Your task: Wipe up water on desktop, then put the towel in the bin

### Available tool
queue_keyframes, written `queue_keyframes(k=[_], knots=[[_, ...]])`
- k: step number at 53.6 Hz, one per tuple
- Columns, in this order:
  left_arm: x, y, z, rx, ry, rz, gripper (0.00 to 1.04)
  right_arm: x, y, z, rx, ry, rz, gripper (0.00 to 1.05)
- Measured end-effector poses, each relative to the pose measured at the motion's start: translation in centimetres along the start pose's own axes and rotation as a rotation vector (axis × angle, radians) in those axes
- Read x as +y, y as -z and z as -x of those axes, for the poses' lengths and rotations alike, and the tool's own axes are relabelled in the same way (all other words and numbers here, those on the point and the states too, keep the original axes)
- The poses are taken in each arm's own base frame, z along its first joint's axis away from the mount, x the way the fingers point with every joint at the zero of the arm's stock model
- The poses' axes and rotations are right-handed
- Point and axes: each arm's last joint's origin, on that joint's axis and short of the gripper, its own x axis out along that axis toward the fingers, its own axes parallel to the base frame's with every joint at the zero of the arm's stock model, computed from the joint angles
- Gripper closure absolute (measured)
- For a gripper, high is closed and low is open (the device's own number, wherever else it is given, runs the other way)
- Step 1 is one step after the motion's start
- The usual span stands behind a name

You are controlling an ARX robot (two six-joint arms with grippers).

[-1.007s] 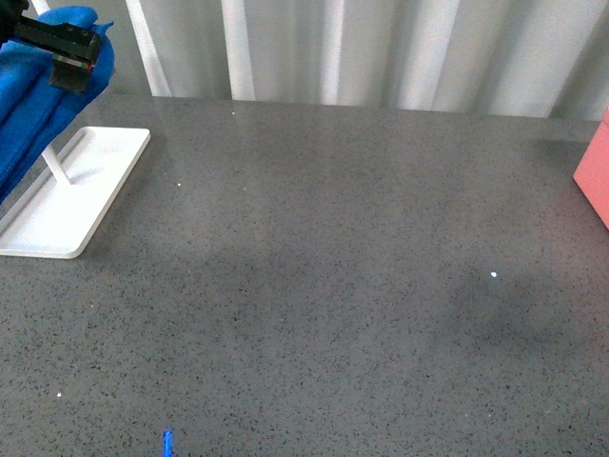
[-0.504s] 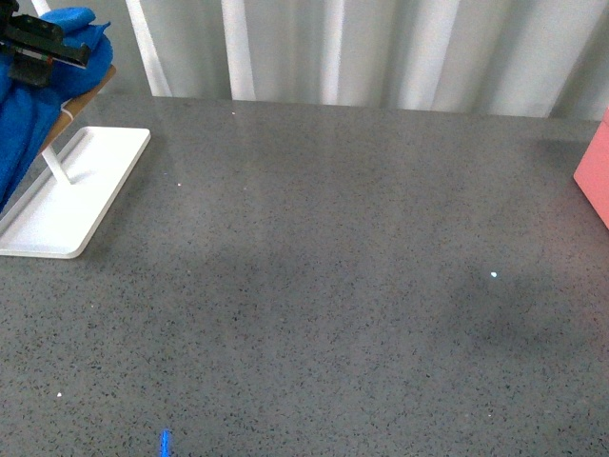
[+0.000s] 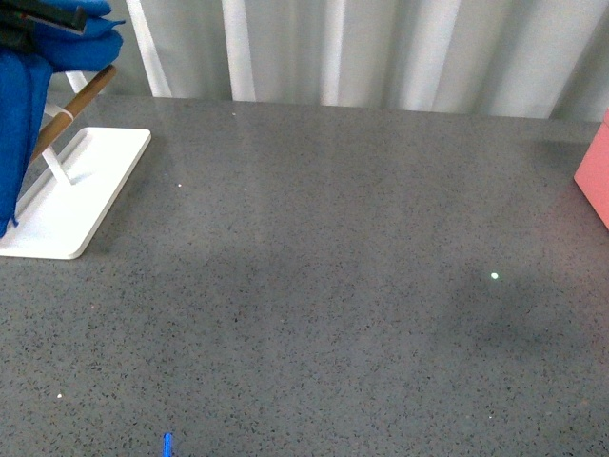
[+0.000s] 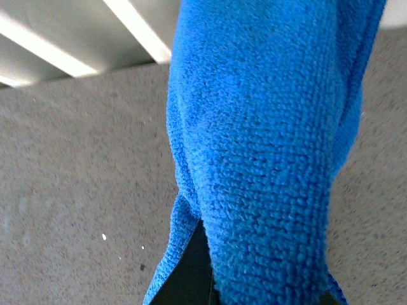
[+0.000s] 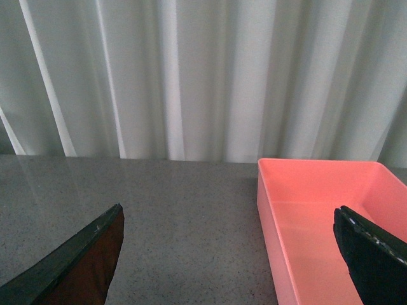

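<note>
**Front view.** Counter (image 3: 343, 286): dark grey, speckled, fills most of the picture; one small bright spot (image 3: 494, 276) right of centre and a small blue mark (image 3: 167, 444) at the near edge. White rack base (image 3: 71, 205): flat, rectangular, at the far left, with a slanting wooden rod (image 3: 78, 103) above it. Left fingers (image 3: 43, 14): dark, in the top left corner, closed on the towel (image 3: 19, 124). The towel is bright blue and hangs down in a thick fold over the left part of the rack; whether its lower end touches the base cannot be told. Bin (image 3: 596, 181): pink, only a corner shows at the right edge, well apart from the towel. Pale curtain (image 3: 381, 48) behind.

**Left wrist view.** Towel (image 4: 267, 140): ribbed blue weave, fills the middle, with a dark finger part (image 4: 191, 273) against it. Counter (image 4: 76, 178) shows beyond it.

**Right wrist view.** Right fingers (image 5: 82, 267): two dark tips spread wide, nothing between them. Bin (image 5: 318, 210): pink, open-topped, standing on the counter (image 5: 178, 210) before the curtain (image 5: 191, 76).
</note>
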Motion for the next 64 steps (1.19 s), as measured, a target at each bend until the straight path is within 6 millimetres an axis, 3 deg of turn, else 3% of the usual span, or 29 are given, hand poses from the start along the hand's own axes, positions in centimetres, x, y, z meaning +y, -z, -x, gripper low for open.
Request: queue_keyframes(k=[9,14,21,29,37,42,56,64], knots=[[0.7,-4.9,5.2,-0.161,0.030,0.010,0.99,0.0,0.0,0.0,0.000,0.000,0.000,0.07],[-0.2,-6.8,8.4,-0.261,0.089,0.022,0.99,0.0,0.0,0.0,0.000,0.000,0.000,0.07],[-5.2,-7.6,12.4,-0.376,0.278,0.009,0.99,0.0,0.0,0.0,0.000,0.000,0.000,0.07],[-13.7,-6.4,15.5,-0.453,0.543,-0.024,0.99,0.0,0.0,0.0,0.000,0.000,0.000,0.07],[-18.9,-4.7,16.6,-0.463,0.692,-0.024,0.99,0.0,0.0,0.0,0.000,0.000,0.000,0.07],[-20.6,-4.3,16.5,-0.469,0.737,0.016,0.99,0.0,0.0,0.0,0.000,0.000,0.000,0.07],[-24.3,-3.9,15.4,-0.461,0.897,0.207,0.99,0.0,0.0,0.0,0.000,0.000,0.000,0.07],[-25.0,-3.7,15.5,-0.475,0.955,0.234,0.99,0.0,0.0,0.0,0.000,0.000,0.000,0.07]])
